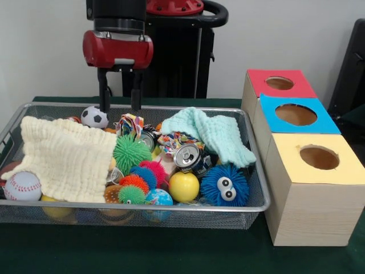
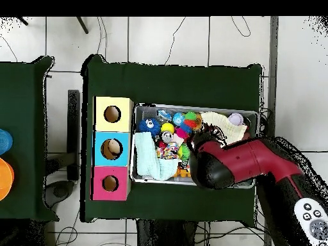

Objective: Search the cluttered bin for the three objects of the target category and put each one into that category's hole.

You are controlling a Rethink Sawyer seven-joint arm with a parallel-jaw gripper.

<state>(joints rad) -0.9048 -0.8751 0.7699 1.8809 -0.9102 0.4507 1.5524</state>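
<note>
One red and black Sawyer arm (image 1: 118,50) reaches down over the far rim of the bin (image 1: 171,208), a wide silver wire-mesh basket on a dark green table (image 1: 171,257). Its gripper (image 1: 120,106) hangs with two dark fingers (image 1: 103,91) parted by a clear gap and nothing between them, the tips level with the basket's back edge. In the front view the bin spreads out below and in front of the gripper, heaped with toys and cloths. Directly in front of the gripper and to its left lies a cream muslin cloth (image 1: 65,157); to its right, just beyond a striped knotted rope toy (image 1: 130,124), lies a mint green cloth (image 1: 214,134). A small soccer ball (image 1: 94,117) sits just left of the fingertips, close to them but not gripped. Further forward of the gripper sit a green spiky ball (image 1: 131,153), a crushed drink can (image 1: 188,157), a yellow ball (image 1: 183,186) and a blue fuzzy toy with googly eyes (image 1: 224,185); a baseball (image 1: 23,186) rests at the bin's front left corner. Well to the gripper's right, outside the basket, three pale wooden boxes stand in a row. The hole (image 1: 279,83) in the red-topped box is the farthest back, roughly level with the gripper; the blue-topped box (image 1: 296,117) and yellow-topped box (image 1: 319,165) come forward from it. From overhead, the arm covers the bin's far left part.
</note>
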